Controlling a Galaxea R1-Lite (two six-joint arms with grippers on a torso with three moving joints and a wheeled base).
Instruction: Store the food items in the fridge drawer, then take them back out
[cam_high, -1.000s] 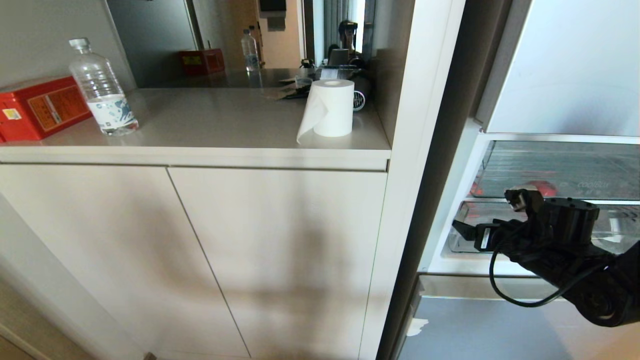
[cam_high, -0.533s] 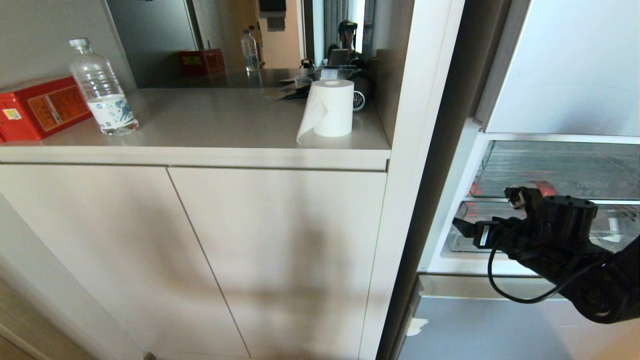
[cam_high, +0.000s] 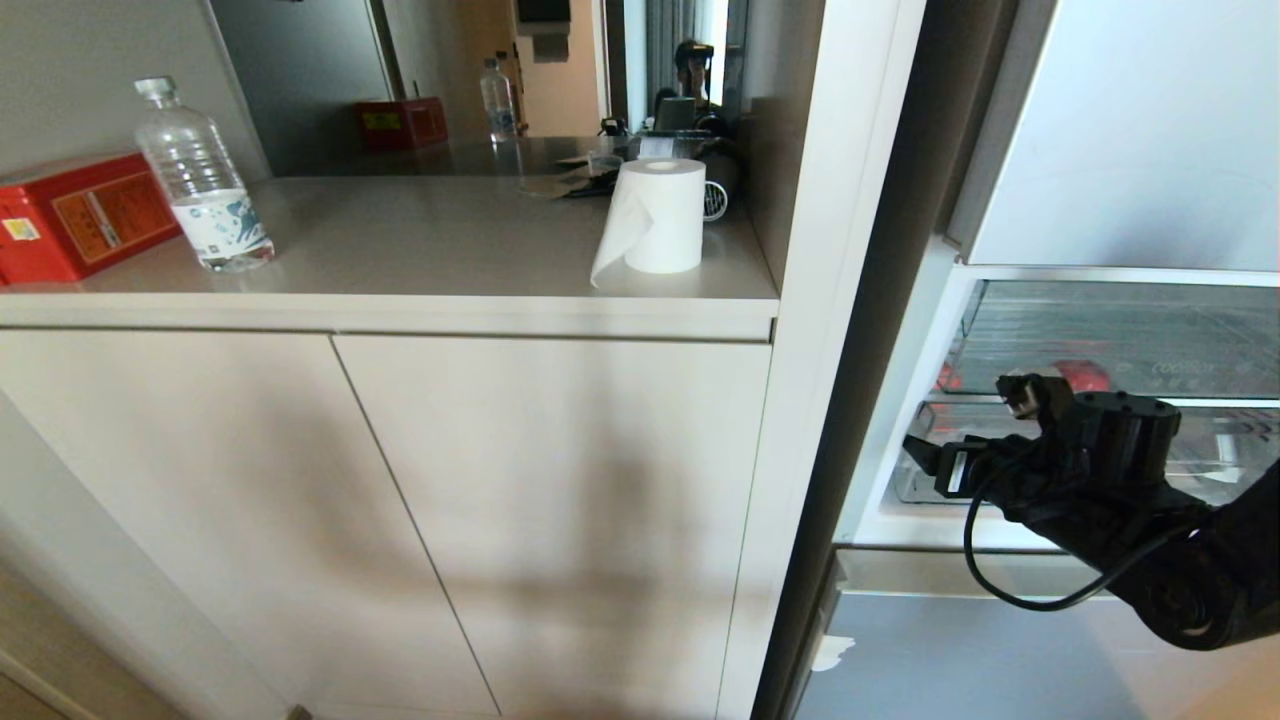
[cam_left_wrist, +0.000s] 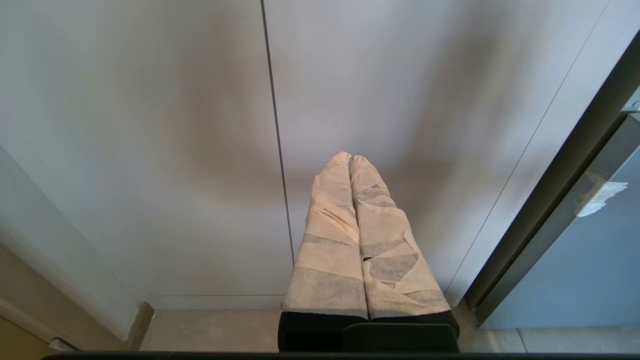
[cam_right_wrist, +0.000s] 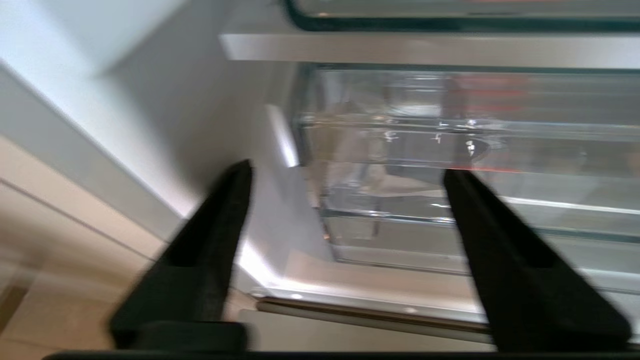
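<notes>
Nearest me, my left gripper (cam_left_wrist: 350, 160) hangs parked low in front of the cabinet doors (cam_high: 400, 500), its taped fingers pressed together on nothing. To the right and a little farther in, my right gripper (cam_right_wrist: 345, 175) sits at the open fridge, jaws apart and empty, with the left front corner of a clear bin (cam_right_wrist: 450, 165) showing between them. Just beyond and above that bin is the fridge drawer (cam_high: 1120, 335), and through its clear front I see a red blur that I take to be the food item (cam_high: 1075, 375), lying toward the drawer's left side. I judge it light, firm and round with a smooth skin, so it could roll or slip; I'd take it across its widest middle, not by the stem.
</notes>
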